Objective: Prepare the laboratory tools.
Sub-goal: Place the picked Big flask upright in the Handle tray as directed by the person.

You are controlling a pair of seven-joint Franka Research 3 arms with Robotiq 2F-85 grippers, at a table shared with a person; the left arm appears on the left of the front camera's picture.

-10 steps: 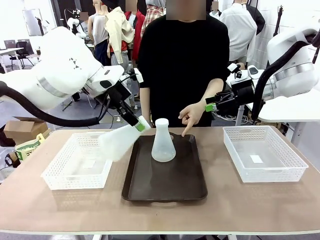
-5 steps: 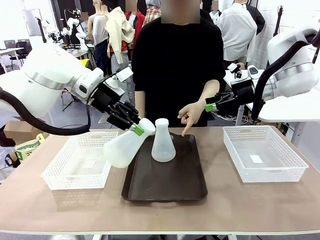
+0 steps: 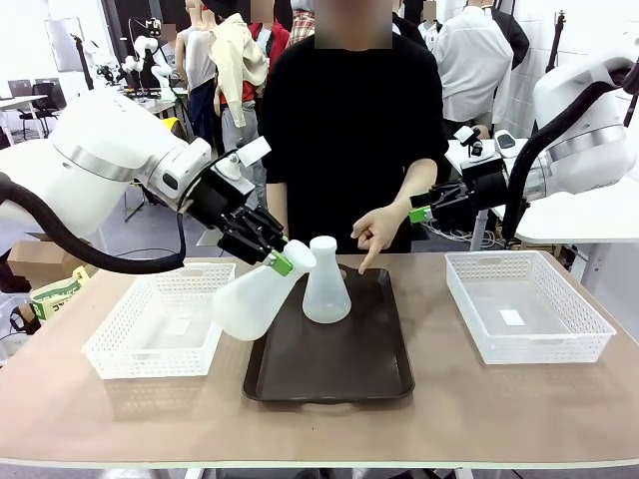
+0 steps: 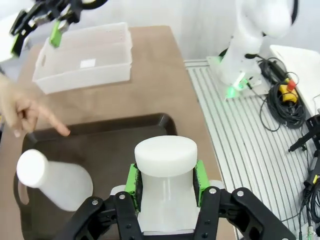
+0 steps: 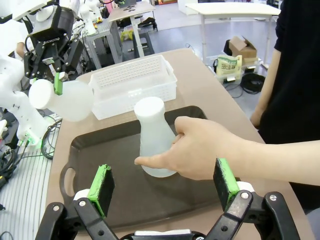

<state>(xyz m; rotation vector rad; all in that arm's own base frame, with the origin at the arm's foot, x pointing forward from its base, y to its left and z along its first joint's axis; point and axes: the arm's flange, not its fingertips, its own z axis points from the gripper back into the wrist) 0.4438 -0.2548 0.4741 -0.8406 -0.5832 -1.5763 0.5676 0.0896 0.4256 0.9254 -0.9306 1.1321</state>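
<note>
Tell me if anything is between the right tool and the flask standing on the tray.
Yes. The person's hand lies between the open right tool and the standing flask, its forefinger pointing down at the tray by the flask's base.

Front view: fixed, set well above the table's near edge, facing the person across it. Left wrist view: close, looking steeply down on the dark tray [image 4: 100,135]. Right wrist view: lower, oblique. All three share that tray.
</note>
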